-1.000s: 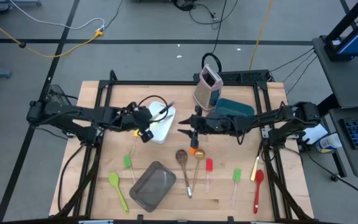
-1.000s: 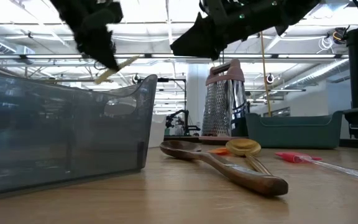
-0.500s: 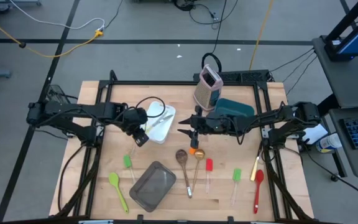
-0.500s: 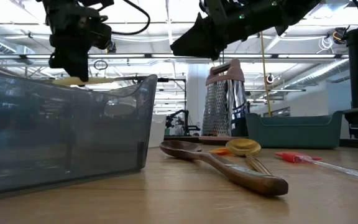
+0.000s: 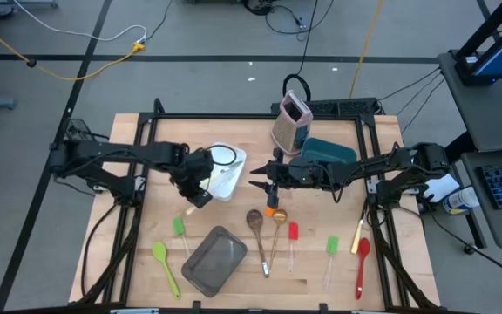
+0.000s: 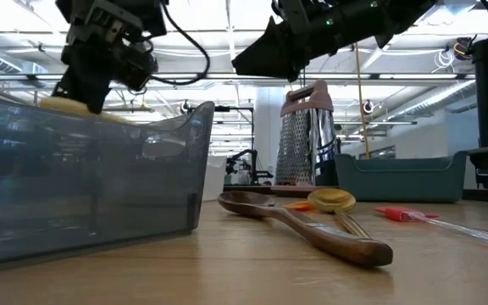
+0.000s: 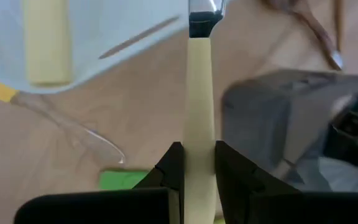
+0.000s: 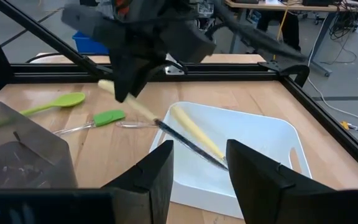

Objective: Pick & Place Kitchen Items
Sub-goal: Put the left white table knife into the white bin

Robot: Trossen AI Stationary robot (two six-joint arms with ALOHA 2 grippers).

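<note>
Two yellow-handled knives (image 7: 199, 124) — one clamped in left gripper (image 7: 197, 163) fingers over white tray (image 5: 230, 181); right gripper (image 8: 199, 163) fingers apart.

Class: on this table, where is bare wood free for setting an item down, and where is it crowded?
Free: the back-left corner behind the white tray, and the front edge right of the grey tub. Crowded: the row of utensils from wooden spoon to red spoon.

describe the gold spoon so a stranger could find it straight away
Start at the grey rectangular plastic tub near the table's front edge. Beside it lies a brown wooden spoon, and next to that the gold metal spoon. It is the only shiny gold utensil, its bowl beside the wooden spoon's.
</note>
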